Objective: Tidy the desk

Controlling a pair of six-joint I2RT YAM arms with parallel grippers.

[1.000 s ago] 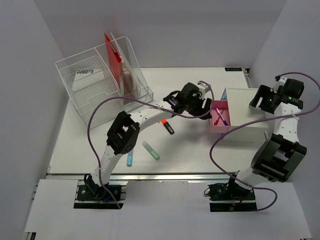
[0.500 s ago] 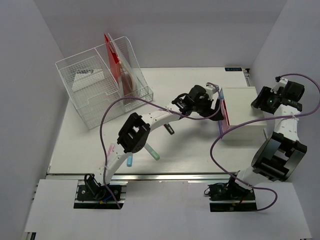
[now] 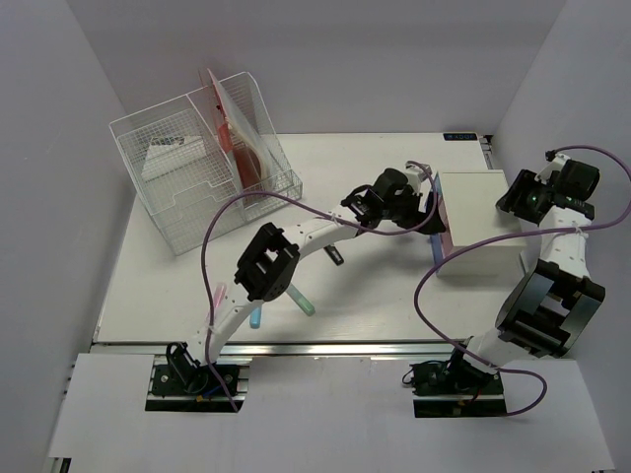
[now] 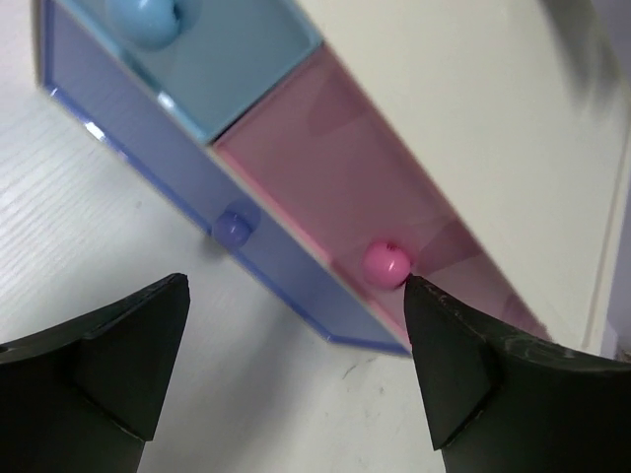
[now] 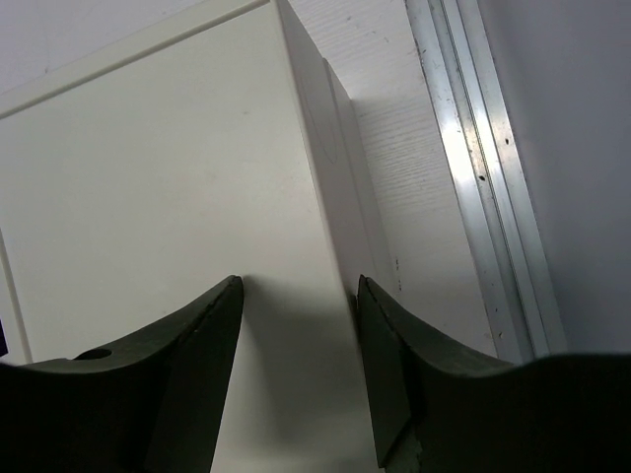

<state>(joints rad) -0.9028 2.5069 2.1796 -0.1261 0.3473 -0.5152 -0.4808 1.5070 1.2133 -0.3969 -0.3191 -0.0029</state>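
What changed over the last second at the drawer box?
The pink drawer, pulled out a second ago, was pushed into the drawer box and now looks shut. The left gripper followed it rightward and hangs open at its front, holding nothing. Unchanged: right gripper at the box's right side, markers on the desk, mesh organizer.

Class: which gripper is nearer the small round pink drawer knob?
Left. The left gripper hangs open just before the round pink knob; the right gripper is across the white drawer box, at its opposite side.
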